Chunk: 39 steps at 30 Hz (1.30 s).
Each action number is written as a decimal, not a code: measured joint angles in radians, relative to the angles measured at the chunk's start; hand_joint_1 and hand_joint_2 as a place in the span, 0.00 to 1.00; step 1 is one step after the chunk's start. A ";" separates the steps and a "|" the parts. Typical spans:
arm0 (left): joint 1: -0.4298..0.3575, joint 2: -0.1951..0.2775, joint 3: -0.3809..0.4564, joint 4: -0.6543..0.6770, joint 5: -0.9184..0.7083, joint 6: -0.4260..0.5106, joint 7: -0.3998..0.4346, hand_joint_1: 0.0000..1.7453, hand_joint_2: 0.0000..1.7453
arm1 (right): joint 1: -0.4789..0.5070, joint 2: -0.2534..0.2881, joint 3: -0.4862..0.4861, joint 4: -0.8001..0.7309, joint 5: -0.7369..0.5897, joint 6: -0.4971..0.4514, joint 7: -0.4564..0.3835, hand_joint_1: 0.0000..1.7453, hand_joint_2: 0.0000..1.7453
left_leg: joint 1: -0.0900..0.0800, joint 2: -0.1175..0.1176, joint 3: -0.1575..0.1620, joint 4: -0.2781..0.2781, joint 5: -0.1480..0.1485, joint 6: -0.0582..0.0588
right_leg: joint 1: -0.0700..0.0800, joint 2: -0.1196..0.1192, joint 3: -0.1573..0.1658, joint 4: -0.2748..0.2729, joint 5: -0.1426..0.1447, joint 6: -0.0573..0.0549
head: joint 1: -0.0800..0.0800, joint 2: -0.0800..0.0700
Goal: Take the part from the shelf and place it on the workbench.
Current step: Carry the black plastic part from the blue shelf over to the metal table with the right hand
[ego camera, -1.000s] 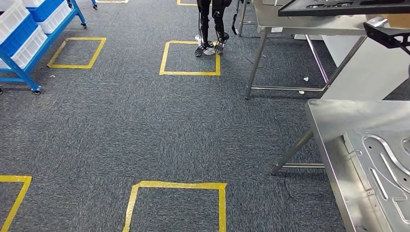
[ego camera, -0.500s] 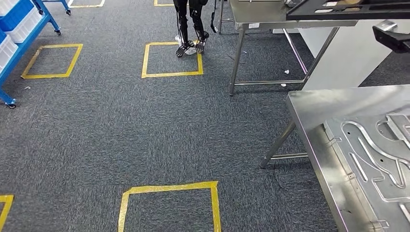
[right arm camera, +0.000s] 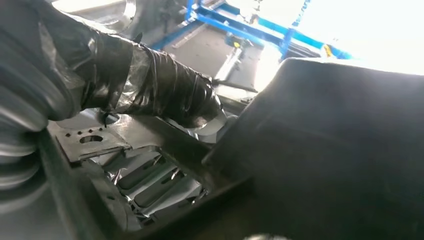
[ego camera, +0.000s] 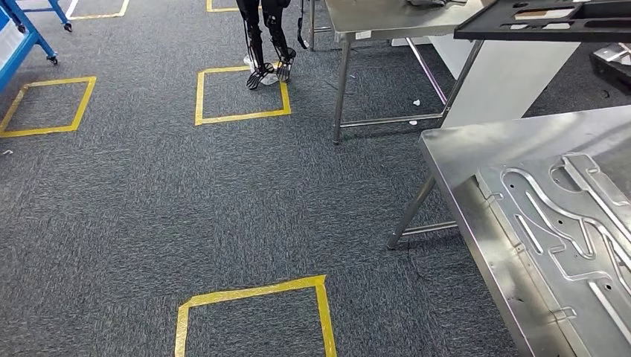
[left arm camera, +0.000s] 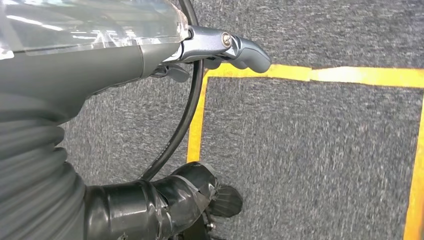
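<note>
Right hand (right arm camera: 165, 100) gripping the dark part (right arm camera: 150, 150), left hand (left arm camera: 200, 50) hanging over carpet (ego camera: 186, 208), grip unclear, steel desk (ego camera: 461, 149) at right

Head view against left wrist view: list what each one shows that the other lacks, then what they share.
From the head view: a shiny steel workbench carrying a silver pressed metal panel with curved slots, a second steel table beyond it, a flat black frame and a pair of dark legs standing at a taped square. From the left wrist view: the robot's grey left hand, holding nothing, and a black cable. Common to both: grey carpet and yellow floor tape.
</note>
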 joint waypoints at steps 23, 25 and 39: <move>-0.003 0.001 -0.008 0.000 -0.005 0.004 -0.005 0.00 1.00 | 0.063 -0.034 -0.038 -0.043 0.001 0.002 -0.002 1.00 1.00 | 0.009 -0.039 -0.001 -0.028 0.027 0.021 | -0.016 0.038 -0.122 0.239 -0.113 0.020 | 0.001 0.000; -0.003 0.000 -0.008 0.000 -0.005 0.004 -0.005 0.00 1.00 | 0.068 -0.035 -0.038 -0.043 0.001 0.002 -0.002 1.00 1.00 | 0.010 -0.026 -0.001 -0.024 0.023 0.020 | -0.019 0.031 -0.123 0.246 -0.094 0.025 | 0.001 0.000; -0.005 -0.002 -0.010 0.000 -0.007 0.006 -0.006 0.00 1.00 | 0.085 -0.041 -0.043 -0.053 0.000 0.000 0.000 1.00 1.00 | 0.009 -0.042 -0.132 0.290 -0.137 -0.026 | -0.012 0.046 0.003 -0.007 0.006 -0.030 | -0.001 0.000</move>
